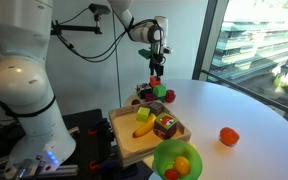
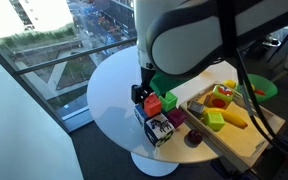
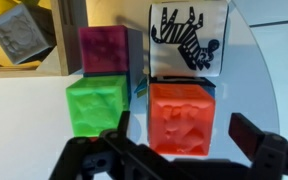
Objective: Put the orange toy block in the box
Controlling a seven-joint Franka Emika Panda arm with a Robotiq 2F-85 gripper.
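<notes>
At the edge of the round white tabletop (image 1: 249, 110), in an exterior view, the tool (image 1: 155, 72) hangs straight down over a small cluster of blocks, just above the orange block (image 1: 155, 83). The box (image 1: 132, 146) sits nearer the camera, a shallow wooden tray already holding a banana (image 1: 144, 128) and a dark cube (image 1: 165, 125). The orange block lies outside it, so I judge the tool is placed this way to pick the block up before carrying it across. At this size I cannot tell how far the fingers stand apart.

From the opposite side, in an exterior view, the tool (image 2: 144, 94) shows as a dark shape low over the orange block (image 2: 154, 104). A green block (image 2: 170, 100) sits just beside it on the side towards the box (image 2: 246, 142).

Through the wrist view, the tool (image 3: 182, 140) is spread wide and holds nothing. Its dark fingers (image 3: 252, 132) stand either side of the orange block (image 3: 182, 117), wider than the block, and I cannot tell whether they touch it. The block is a plain red-orange cube with a dimpled, embossed top face and softly rounded edges. It looks about the same size as the green block (image 3: 96, 107) close on one side. A zebra-striped block (image 3: 189, 38) sits just behind it and a purple block (image 3: 104, 50) behind the green one. The tight packing leaves little room, which likely explains the careful straddle.
</notes>
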